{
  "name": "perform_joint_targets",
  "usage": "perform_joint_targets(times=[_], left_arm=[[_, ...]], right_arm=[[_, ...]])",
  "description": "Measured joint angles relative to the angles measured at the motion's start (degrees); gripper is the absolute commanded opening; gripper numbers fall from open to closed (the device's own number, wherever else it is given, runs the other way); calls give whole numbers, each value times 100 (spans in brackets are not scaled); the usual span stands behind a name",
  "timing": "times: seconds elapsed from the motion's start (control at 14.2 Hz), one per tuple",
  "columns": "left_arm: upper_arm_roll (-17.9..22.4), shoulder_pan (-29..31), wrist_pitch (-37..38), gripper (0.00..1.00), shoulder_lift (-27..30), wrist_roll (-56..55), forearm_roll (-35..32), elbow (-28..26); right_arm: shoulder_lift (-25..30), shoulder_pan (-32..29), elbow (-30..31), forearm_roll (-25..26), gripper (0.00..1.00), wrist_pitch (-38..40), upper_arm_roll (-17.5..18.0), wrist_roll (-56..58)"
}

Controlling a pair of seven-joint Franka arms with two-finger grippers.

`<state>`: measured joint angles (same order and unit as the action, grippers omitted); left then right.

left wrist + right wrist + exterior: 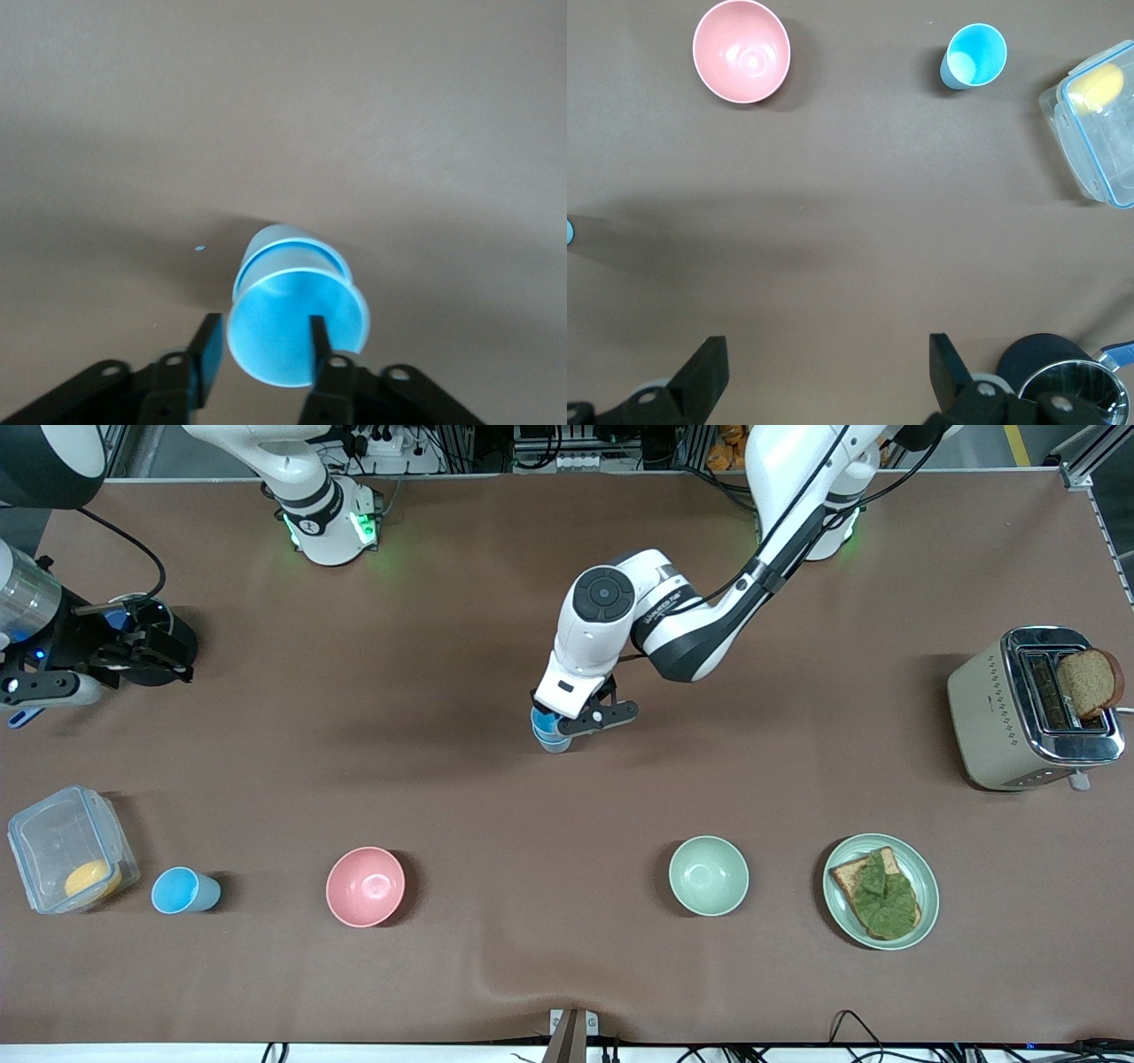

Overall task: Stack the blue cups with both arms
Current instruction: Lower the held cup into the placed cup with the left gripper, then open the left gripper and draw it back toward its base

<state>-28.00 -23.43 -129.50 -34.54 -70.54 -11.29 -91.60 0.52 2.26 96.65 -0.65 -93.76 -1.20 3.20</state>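
Left gripper (588,715) sits low over mid-table at the stacked cups (550,731); in the left wrist view the stack (297,319) is two blue cups nested, inner one sky-blue, outer rim showing just around it; one finger (320,341) is inside the inner cup's mouth, the other (207,351) outside the wall with a small gap; jaws partly apart, looks loosened, can't tell if the finger in the mouth touches the wall; stack stands upright on the table (443,691).

Right gripper (133,651) waits over the right arm's end of the table, fingers wide apart, nothing between them; a dark pot (164,638) sits well below it.

A third blue cup (183,891) stands alone near the front edge, between the clear box (66,850) and the pink bowl (365,886); the box has something yellow inside.

Green bowl (708,875) and plate (921,872) with toast and a leaf lie along the same row toward the left arm's end; toaster (1019,708) with a bread slice sticking up is farther from the camera at that end.
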Motion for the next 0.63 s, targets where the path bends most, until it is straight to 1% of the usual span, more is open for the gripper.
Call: perform_joint_targets(times=[0.14, 0.28, 0.49, 0.63], left_arm=[[29, 115, 111, 100, 131, 0, -40, 114], [72, 490, 454, 100, 345, 117, -113, 198], [77, 1468, 1408, 100, 561, 1168, -118, 559], [50, 1974, 1964, 100, 601, 1947, -117, 813]], right_arm=[[0, 0, 0, 0, 100, 5, 2, 0], [0, 0, 0, 0, 100, 7, 3, 0], [-1, 0, 0, 0, 100, 8, 2, 0], [-1, 0, 0, 0, 100, 9, 4, 0]])
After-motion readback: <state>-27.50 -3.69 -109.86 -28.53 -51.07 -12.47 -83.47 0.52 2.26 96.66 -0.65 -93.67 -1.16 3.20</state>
